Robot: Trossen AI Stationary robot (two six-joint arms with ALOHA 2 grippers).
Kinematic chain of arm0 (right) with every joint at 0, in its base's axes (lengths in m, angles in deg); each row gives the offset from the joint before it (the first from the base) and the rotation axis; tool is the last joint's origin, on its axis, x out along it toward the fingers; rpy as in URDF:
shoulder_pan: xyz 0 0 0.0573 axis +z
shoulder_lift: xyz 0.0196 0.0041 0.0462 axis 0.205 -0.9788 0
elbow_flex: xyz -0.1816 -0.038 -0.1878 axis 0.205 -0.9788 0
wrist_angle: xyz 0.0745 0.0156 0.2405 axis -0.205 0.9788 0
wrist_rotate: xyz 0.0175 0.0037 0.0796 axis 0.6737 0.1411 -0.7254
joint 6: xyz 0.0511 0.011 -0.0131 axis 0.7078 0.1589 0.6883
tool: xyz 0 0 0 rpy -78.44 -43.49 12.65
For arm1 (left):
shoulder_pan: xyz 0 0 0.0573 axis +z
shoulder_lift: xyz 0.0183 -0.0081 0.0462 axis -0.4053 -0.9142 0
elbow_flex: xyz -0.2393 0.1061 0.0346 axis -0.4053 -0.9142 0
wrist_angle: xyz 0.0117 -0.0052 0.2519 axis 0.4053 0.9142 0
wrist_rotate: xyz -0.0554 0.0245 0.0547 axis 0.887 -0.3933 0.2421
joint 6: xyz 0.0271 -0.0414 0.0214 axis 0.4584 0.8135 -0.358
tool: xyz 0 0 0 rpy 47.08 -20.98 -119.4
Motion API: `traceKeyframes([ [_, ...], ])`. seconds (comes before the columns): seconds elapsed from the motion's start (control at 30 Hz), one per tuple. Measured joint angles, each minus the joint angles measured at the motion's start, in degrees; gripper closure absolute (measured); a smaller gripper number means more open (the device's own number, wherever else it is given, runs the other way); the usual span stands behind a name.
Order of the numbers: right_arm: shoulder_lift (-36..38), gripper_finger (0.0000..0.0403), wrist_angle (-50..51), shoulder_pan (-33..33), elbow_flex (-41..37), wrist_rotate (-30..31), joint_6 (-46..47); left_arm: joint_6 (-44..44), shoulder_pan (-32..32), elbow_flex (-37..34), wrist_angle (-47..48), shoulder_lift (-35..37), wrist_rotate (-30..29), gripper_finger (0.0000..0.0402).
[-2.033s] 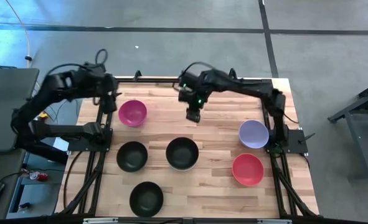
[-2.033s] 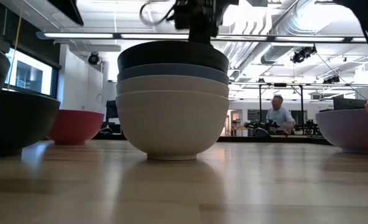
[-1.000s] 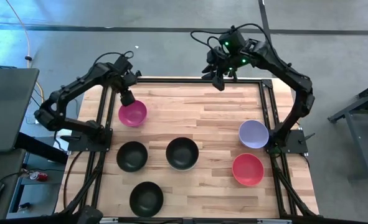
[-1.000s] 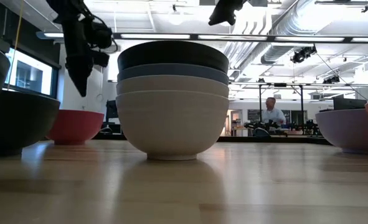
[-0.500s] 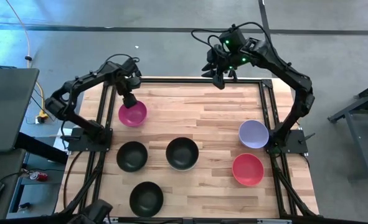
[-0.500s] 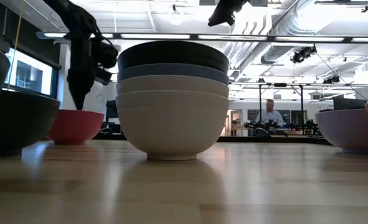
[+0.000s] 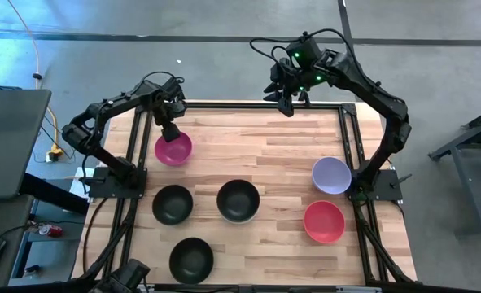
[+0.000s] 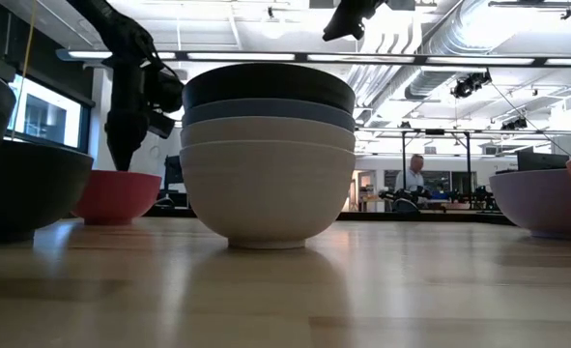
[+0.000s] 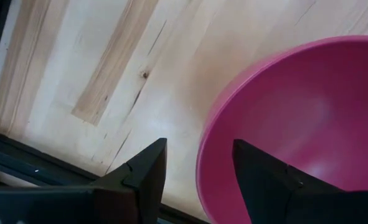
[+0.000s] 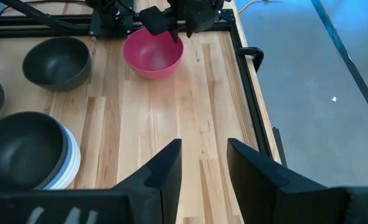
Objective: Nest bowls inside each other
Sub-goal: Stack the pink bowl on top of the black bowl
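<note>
The left end effector [image 9: 196,163] is straddling the rim of the magenta bowl [image 7: 173,148] near the surface's [image 7: 264,150] far left corner, fingers apart, seemingly not yet gripping. The right end effector [image 7: 286,102] is hovering open above the far edge, holding nothing.

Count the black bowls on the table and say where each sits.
3. One black bowl sits left of centre, another near the front edge, and a third tops the centre stack. That stack could hide more inside.
</note>
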State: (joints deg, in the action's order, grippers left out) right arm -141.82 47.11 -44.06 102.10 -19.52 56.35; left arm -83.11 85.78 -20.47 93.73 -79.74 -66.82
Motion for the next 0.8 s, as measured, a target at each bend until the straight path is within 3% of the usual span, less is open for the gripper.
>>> traceKeyframes([
  [0.8, -0.02, 0.0284, 0.05, 0.0, 0.0, -0.04, 0.92, 0.02, -0.81, 0.0, 0.67, 0.0, 2.83, 0.0232],
])
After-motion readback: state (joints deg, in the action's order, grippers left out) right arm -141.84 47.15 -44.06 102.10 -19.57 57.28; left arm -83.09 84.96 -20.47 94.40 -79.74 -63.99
